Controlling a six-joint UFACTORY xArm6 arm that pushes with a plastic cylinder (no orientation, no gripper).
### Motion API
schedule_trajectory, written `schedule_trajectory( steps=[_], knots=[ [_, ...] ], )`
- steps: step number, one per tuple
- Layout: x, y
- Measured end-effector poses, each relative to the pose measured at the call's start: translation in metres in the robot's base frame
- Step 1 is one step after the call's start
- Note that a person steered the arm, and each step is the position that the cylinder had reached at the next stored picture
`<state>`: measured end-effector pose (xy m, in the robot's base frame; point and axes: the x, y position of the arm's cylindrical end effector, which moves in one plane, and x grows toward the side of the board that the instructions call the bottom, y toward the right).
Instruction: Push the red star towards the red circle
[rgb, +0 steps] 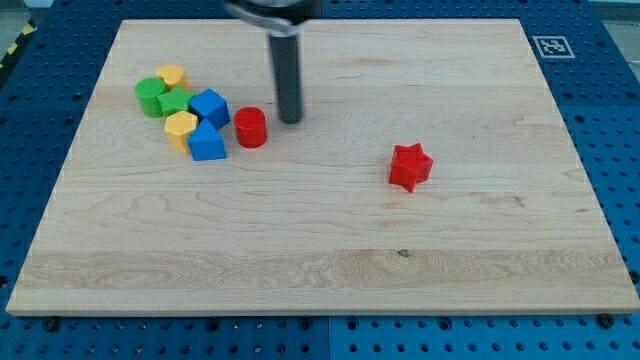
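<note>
The red star lies alone right of the board's middle. The red circle stands upper left of centre, at the right edge of a cluster of blocks. My tip is the lower end of the dark rod and rests on the board just right of the red circle, with a small gap between them. The red star is far to the tip's right and a little lower in the view.
Left of the red circle lies a cluster: two blue blocks, two yellow blocks and two green blocks. The wooden board sits on a blue pegboard, with a marker tag at upper right.
</note>
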<state>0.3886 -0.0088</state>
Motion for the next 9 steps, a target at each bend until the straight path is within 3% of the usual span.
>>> schedule_trajectory(
  steps=[2, 3, 9],
  knots=[
    [0.060, 0.195],
    [0.089, 0.224],
    [0.098, 0.137]
  ],
)
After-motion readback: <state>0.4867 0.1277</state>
